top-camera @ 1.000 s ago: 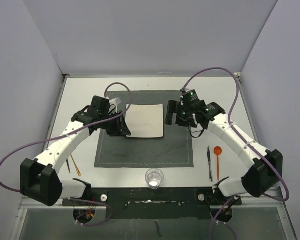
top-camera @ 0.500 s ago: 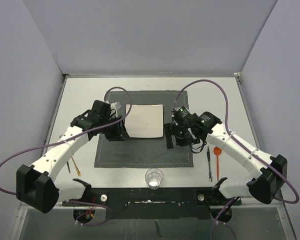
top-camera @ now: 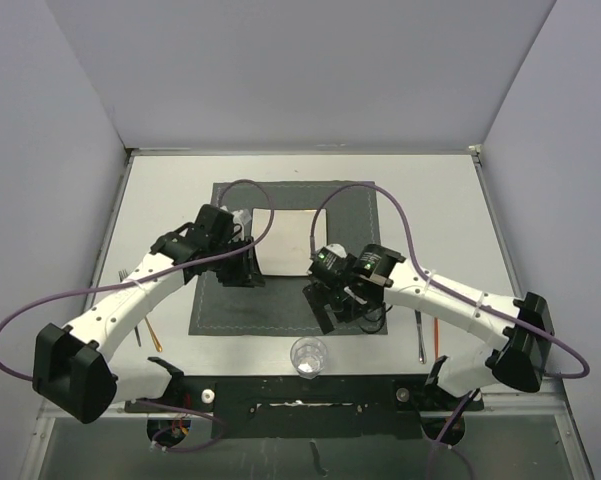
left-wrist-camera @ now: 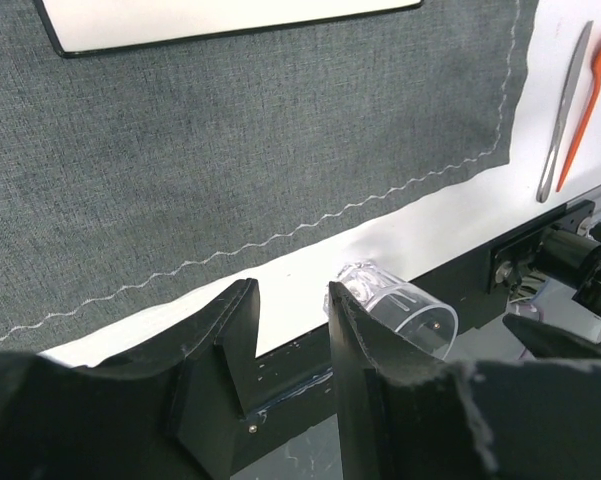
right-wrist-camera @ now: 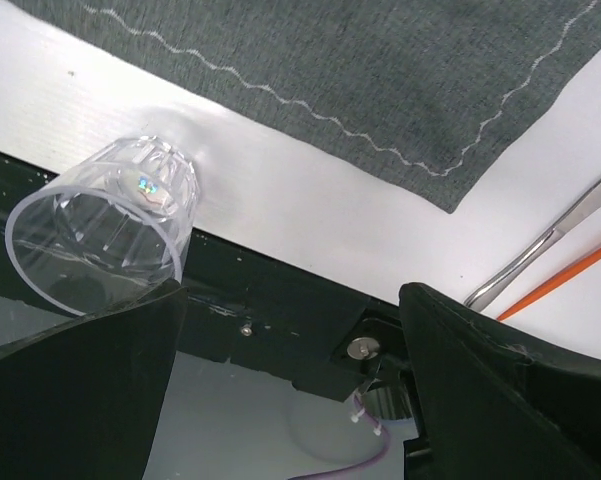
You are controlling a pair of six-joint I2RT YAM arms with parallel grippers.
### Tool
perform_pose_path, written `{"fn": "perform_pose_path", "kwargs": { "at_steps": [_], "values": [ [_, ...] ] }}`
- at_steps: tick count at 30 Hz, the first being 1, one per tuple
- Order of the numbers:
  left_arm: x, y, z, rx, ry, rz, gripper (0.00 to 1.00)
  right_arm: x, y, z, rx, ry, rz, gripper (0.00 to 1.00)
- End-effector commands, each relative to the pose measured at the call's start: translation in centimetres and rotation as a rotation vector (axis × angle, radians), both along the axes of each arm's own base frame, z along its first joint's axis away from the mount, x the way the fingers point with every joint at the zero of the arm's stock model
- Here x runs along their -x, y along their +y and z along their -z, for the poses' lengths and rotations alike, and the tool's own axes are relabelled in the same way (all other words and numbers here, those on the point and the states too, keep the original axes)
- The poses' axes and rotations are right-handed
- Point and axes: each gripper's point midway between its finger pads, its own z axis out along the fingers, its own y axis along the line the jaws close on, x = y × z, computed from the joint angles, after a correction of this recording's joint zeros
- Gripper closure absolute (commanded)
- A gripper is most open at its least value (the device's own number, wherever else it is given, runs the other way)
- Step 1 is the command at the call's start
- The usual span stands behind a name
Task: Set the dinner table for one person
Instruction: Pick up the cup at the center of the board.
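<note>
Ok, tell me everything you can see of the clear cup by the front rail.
The clear cup looks like transparent plastic, faceted near the base, smooth at its round rim. It stands upright, apparently empty, on the white table between the grey placemat and the black rail. Nothing touches it but the table.

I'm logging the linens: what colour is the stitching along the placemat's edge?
White: a wavy stitching on the dark grey placemat; clearest in the left wrist view.

dinner table (top-camera: 160, 200) | large, white, flat, rectangular | level | black along its near edge
</note>
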Motion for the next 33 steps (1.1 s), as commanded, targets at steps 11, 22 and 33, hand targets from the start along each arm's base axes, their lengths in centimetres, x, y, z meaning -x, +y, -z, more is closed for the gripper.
{"fn": "perform_pose_path", "kwargs": {
  "at_steps": [11,22,33],
  "values": [
    [-1.0,-0.9,-0.5,-0.024,-0.021,-0.017,0.67,0.7,1.2,-0.6,0.128,-0.063,-0.084,0.09],
    [-0.7,-0.6,0.4,-0.036,-0.008,-0.027,0.67,1.7,2.0,0.5,0.144,-0.015,-0.127,0.08],
    [-0.6,-0.4,0.6,-0.042,-0.006,-0.029,0.67,2.8,4.5,0.6,0.035,0.023,-0.136,0.08]
  ]
}}
